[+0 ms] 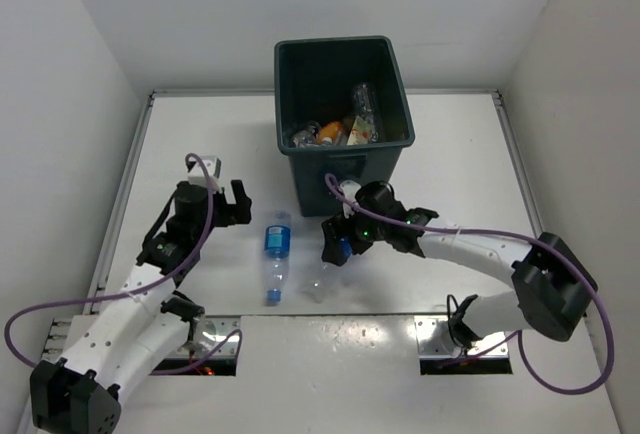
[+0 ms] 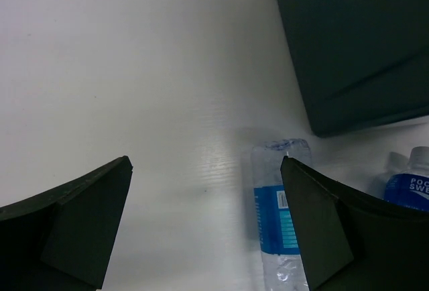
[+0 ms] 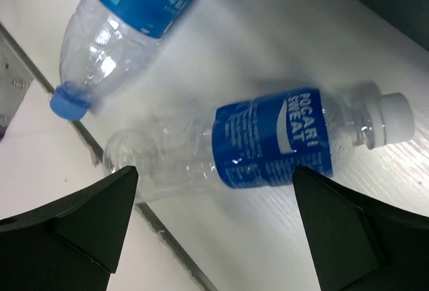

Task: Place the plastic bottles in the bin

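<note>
Two plastic bottles lie on their sides on the white worktop [image 1: 450, 154], just in front of the bin [image 1: 318, 169]. The dark-label bottle [image 3: 268, 147] has a white cap and a deep blue label. It lies nearest the bin's front wall. The pale-label bottle [image 1: 276, 254], with a blue cap, lies just to its left, apart from it. A third clear bottle [image 1: 362, 102] appears to be inside the bin among other rubbish, though it is too small to be sure.

The right pincer [image 3: 213, 173] hangs released directly over the dark-label bottle, with its jaws spread wide on either side of the body and not touching it. The left pincer [image 1: 222, 186] is also released and holds nothing, hovering over bare worktop to the left of the pale-label bottle.

The step in hand looks like the pickup of the dark-label bottle. The next move probably calls for lowering the right pincer, clenching across the label where the body is firmest, then lifting clear of the bin's rim.
</note>
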Motion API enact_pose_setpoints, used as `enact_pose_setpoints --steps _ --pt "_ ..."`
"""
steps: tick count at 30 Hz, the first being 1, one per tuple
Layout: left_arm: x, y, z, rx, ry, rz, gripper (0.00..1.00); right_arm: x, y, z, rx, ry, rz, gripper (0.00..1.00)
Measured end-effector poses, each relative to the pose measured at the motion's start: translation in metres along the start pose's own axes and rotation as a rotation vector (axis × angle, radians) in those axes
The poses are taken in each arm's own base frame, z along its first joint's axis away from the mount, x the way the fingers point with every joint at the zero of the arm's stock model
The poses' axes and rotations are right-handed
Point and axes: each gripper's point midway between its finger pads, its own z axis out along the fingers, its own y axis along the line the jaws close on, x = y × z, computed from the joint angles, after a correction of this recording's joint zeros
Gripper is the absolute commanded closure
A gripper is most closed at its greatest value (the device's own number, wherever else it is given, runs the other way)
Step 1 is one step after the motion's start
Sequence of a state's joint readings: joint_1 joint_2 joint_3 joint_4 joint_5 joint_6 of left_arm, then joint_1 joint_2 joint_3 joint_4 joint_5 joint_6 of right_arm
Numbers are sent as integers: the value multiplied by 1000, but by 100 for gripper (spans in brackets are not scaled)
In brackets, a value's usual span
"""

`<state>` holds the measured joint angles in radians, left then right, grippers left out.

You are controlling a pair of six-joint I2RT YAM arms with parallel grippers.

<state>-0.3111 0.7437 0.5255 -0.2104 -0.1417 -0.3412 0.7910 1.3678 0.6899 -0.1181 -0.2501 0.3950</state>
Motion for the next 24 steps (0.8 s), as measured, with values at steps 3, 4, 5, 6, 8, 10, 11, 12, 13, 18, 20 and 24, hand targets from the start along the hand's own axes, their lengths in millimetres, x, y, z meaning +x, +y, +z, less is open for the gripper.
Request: enact_pose_setpoints --steps 3,4,5,6,8,10,11,12,13,18,20,24 --pt "-2 -5 -2 22 -8 -13 0 -6 1 -1 25 -9 39 0" --pt "-3 -6 -3 29 -10 -17 0 -9 5 -1 29 -15 41 0" --pt "-3 -7 -4 32 -9 -19 0 -11 9 0 30 -20 38 0" --pt "-2 -7 -5 32 -3 -20 0 -11 14 0 27 -21 35 0" --pt "-5 -6 -8 26 2 -22 0 -11 22 1 31 -20 32 0" --pt "-11 -4 -13 13 -10 -22 0 -9 21 2 64 -12 56 0" --pt "-15 -2 -16 2 -21 -22 0 -8 17 1 97 -5 79 0" --pt "-19 0 -19 -9 -36 -21 0 -8 13 1 132 -1 106 0" --pt "-22 2 -22 -18 -48 -19 0 -7 8 0 165 4 132 0" --pt "-31 15 -32 -85 -90 -18 0 -12 -13 -9 363 6 312 0" --pt "-31 20 -35 -110 -97 -20 0 -16 -9 -9 404 2 354 0" --pt "-33 27 -41 -144 -115 -22 0 -21 6 -2 435 -12 423 0"
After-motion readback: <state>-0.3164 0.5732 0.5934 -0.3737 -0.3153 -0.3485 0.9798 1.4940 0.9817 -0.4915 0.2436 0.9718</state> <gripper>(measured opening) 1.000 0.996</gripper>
